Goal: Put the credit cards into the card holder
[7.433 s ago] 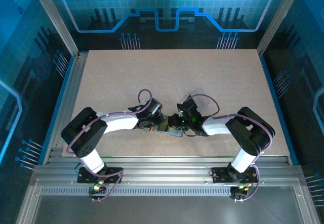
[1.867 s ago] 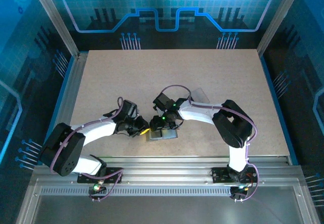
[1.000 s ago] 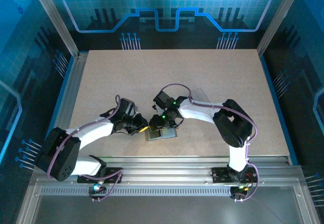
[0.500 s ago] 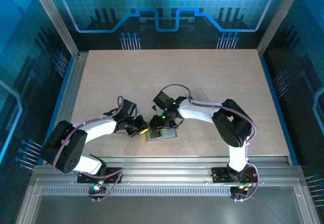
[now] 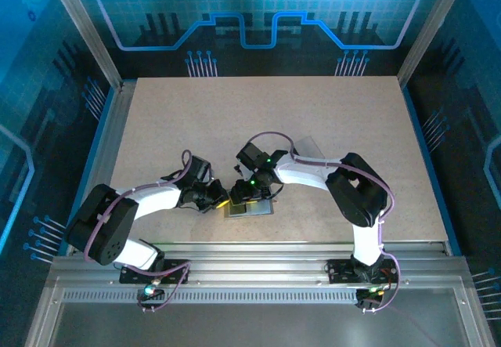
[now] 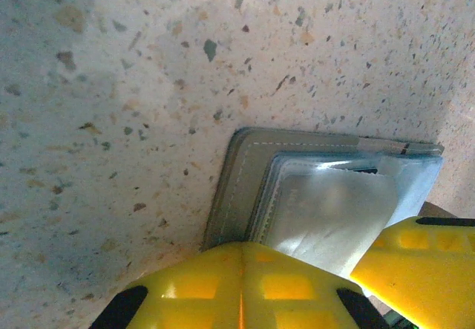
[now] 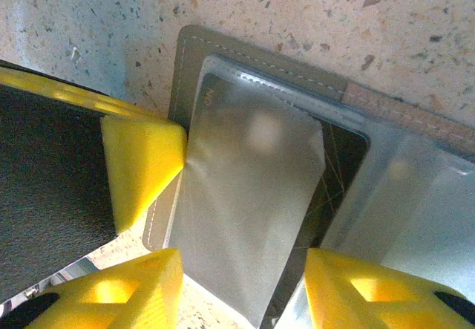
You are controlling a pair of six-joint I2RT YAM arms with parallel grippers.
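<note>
Top view: card holder [image 5: 254, 209] lies open on the table [image 5: 352, 112], centre, close to the near edge. Both arms crowd over it, w/ left gripper [image 5: 221, 200] at its left end and right gripper [image 5: 247, 194] just over it. Jaws too small to read here.

Left wrist: L fingers pressed together, nothing visible between them, tips over the holder's grey rim beside the clear pocket [image 6: 334, 203]. One yellow R finger sits just to the right.

Right wrist: R jaws half spread, one each side of a pale glossy credit card [image 7: 245, 173], above it, not gripping it. Card lies over the pocket, slightly skewed. Far end looks tucked under the plastic, can't tell for sure. A black card [image 7: 343, 158] sits beside it under the plastic. L fingertip touches the holder's left edge.

Risks, imo:
- Skew: a corner catches the pocket seam, so the card buckles.
- L tip is only on the edge, so the holder could slide w/ the push.
- Grippers are v. close, so fingers could bump.
</note>
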